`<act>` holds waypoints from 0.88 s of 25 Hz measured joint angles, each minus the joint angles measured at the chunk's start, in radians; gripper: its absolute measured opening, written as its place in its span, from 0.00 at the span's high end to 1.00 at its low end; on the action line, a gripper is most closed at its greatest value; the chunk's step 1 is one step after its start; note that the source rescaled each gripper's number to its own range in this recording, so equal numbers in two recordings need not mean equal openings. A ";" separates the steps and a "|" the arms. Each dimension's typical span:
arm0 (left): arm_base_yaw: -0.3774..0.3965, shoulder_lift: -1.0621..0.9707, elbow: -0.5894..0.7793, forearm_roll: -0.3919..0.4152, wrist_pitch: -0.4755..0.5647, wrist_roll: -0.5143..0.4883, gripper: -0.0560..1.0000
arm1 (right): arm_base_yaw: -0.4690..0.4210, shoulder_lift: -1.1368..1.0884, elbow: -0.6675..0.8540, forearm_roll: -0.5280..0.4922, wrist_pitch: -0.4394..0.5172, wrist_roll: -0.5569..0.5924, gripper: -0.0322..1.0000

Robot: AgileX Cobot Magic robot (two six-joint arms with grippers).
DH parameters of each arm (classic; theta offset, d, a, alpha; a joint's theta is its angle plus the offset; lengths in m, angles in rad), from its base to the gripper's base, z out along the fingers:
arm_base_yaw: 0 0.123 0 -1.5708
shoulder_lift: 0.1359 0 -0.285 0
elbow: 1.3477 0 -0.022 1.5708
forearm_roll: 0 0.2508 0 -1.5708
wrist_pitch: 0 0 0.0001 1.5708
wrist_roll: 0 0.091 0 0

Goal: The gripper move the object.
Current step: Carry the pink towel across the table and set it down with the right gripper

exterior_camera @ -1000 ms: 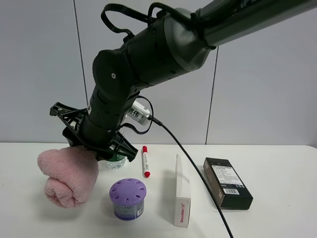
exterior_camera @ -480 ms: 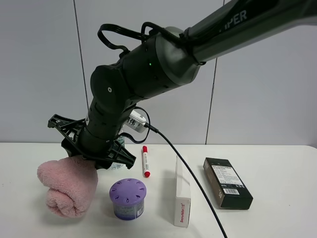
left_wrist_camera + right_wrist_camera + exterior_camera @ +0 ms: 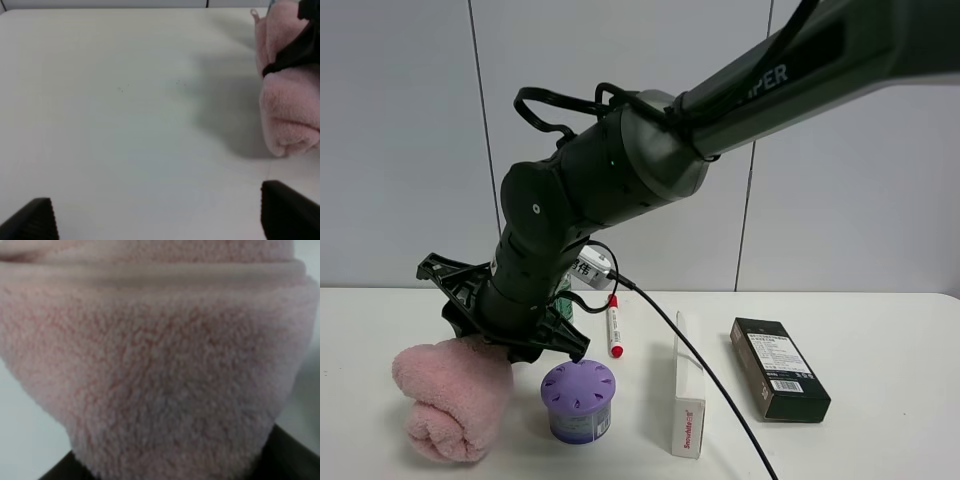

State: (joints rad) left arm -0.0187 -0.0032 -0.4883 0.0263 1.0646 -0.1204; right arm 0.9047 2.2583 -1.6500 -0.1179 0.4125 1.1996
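The pink rolled towel (image 3: 445, 400) lies at the table's front left, low on or just above the surface. My right gripper (image 3: 492, 346) reaches across from the right and is shut on its upper end. In the right wrist view the towel (image 3: 150, 365) fills the picture, with black fingertips (image 3: 290, 455) at its edges. In the left wrist view the towel (image 3: 290, 110) sits to one side with a black claw (image 3: 295, 50) across it. My left gripper (image 3: 155, 220) is open and empty over bare table, apart from the towel.
A purple round jar (image 3: 578, 400) stands right beside the towel. A red-capped marker (image 3: 614, 325), a white box on its edge (image 3: 688, 395) and a black box (image 3: 779, 368) lie further right. A black cable (image 3: 705, 375) trails over the white box.
The right arm has lowered almost straight down, bringing the towel down with it. The other objects have not moved.
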 joint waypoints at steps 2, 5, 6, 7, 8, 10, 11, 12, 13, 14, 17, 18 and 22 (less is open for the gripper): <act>0.000 0.000 0.000 0.000 0.000 0.000 0.00 | 0.000 0.005 0.000 0.000 -0.007 -0.001 0.97; 0.000 0.000 0.000 0.000 0.000 -0.001 0.00 | 0.000 0.007 0.000 0.000 -0.039 -0.028 0.97; 0.000 0.000 0.000 0.000 0.000 -0.001 0.00 | 0.000 0.007 0.000 0.000 -0.049 -0.047 0.97; 0.000 0.000 0.000 0.000 0.000 -0.001 0.00 | 0.000 0.007 0.000 0.000 -0.052 -0.071 0.97; 0.000 0.000 0.000 0.000 0.000 -0.001 0.00 | 0.000 0.007 0.000 0.000 -0.051 -0.090 0.97; 0.000 0.000 0.000 0.000 0.000 -0.001 0.00 | 0.000 0.007 0.000 0.000 -0.042 -0.119 0.97; 0.000 0.000 0.000 0.000 0.000 -0.001 0.00 | 0.000 0.007 0.000 0.000 -0.034 -0.123 0.97; 0.000 0.000 0.000 0.000 0.000 -0.001 0.00 | 0.000 0.007 0.000 0.000 -0.027 -0.124 0.97; 0.000 0.000 0.000 0.000 0.000 -0.001 0.00 | 0.000 0.007 0.000 0.000 -0.023 -0.124 0.97; 0.000 0.000 0.000 0.000 0.000 -0.001 0.00 | 0.000 0.007 0.000 0.000 -0.022 -0.124 0.97; 0.000 0.000 0.000 0.000 0.000 -0.001 0.00 | 0.000 0.007 0.000 0.000 -0.022 -0.124 0.97; 0.000 0.000 0.000 0.000 0.000 -0.001 0.00 | 0.000 0.007 0.000 0.000 -0.022 -0.122 0.97; 0.000 0.000 0.000 0.000 0.000 0.000 0.00 | 0.000 0.007 0.000 0.000 -0.022 -0.120 0.97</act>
State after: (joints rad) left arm -0.0187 -0.0032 -0.4883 0.0263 1.0646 -0.1202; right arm 0.9047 2.2653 -1.6500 -0.1179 0.3901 1.0797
